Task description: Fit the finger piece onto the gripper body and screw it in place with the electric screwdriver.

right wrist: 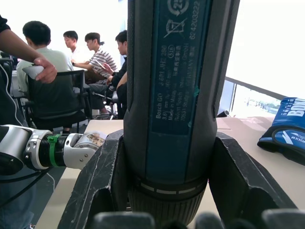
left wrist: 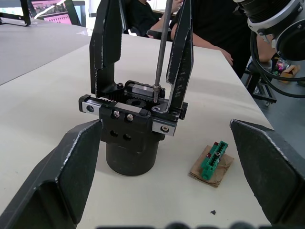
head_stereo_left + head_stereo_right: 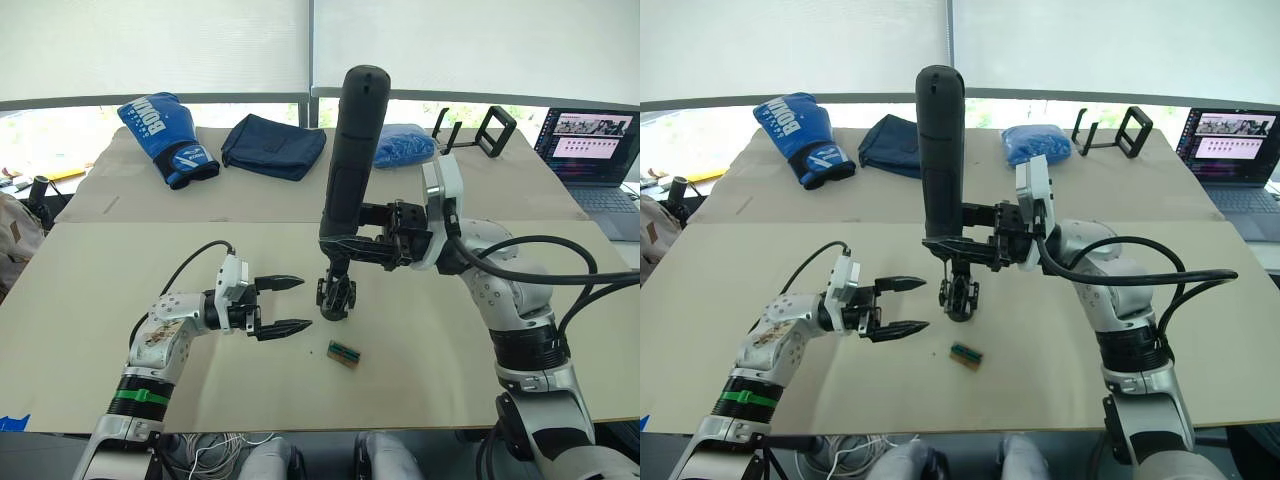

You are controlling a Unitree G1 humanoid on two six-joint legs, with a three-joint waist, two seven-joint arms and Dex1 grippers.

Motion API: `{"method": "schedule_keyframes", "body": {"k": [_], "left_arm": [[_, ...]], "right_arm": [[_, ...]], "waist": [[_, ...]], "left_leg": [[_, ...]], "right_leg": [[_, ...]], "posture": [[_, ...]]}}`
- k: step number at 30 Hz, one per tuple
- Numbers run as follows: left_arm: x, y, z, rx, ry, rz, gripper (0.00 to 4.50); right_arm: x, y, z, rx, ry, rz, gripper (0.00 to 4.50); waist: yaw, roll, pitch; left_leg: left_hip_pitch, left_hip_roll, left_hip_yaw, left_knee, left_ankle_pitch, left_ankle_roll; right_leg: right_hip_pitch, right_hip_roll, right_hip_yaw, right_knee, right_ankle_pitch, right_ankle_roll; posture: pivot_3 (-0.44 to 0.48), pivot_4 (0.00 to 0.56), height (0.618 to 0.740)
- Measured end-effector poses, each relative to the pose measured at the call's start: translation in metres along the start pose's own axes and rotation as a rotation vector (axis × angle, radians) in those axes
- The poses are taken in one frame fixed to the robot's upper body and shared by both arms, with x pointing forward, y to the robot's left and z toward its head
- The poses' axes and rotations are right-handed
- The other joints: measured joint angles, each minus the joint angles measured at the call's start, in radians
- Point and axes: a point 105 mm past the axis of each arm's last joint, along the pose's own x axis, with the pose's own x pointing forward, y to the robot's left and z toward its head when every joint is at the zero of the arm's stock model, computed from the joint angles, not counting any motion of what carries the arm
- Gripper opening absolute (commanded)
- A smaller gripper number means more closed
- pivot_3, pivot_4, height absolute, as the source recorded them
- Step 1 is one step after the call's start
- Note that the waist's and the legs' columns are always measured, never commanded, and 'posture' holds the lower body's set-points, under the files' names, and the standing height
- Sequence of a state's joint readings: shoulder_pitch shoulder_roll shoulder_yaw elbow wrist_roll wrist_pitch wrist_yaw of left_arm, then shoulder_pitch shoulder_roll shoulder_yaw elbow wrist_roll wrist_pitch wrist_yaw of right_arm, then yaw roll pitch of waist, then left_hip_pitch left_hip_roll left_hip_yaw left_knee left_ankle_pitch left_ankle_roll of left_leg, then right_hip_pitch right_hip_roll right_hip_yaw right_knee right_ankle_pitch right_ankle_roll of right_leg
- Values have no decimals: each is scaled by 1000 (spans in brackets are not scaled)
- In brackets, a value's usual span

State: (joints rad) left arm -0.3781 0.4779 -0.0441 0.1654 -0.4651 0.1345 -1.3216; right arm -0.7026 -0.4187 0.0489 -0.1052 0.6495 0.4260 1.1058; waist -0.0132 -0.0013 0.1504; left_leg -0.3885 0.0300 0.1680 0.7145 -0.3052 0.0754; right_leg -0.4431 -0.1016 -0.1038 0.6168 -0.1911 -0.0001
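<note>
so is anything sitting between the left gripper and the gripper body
Nothing visible. The left gripper is open beside the gripper body with bare table between them. The small green block lies off to the side, and the electric screwdriver comes down from above.

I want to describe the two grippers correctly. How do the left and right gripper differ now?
The left gripper is open and empty; the right gripper is shut on the screwdriver. The left gripper hovers low, beside the gripper body, not touching it; the right gripper is higher and holds the screwdriver upright, its bit down on the gripper body. Both have two black fingers, but only the left points toward the gripper body; the right points level to the left.
</note>
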Motion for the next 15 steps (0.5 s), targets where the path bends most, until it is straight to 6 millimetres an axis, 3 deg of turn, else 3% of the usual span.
{"method": "schedule_keyframes", "body": {"k": [15], "left_arm": [[6, -7, 0, 11, 7, -20, 4500]], "right_arm": [[0, 1, -3, 3, 17, 2, 1939]], "waist": [[0, 0, 0]], "left_leg": [[0, 0, 0, 0, 0, 0]], "right_leg": [[0, 0, 0, 0, 0, 0]], "posture": [[0, 150, 740]]}}
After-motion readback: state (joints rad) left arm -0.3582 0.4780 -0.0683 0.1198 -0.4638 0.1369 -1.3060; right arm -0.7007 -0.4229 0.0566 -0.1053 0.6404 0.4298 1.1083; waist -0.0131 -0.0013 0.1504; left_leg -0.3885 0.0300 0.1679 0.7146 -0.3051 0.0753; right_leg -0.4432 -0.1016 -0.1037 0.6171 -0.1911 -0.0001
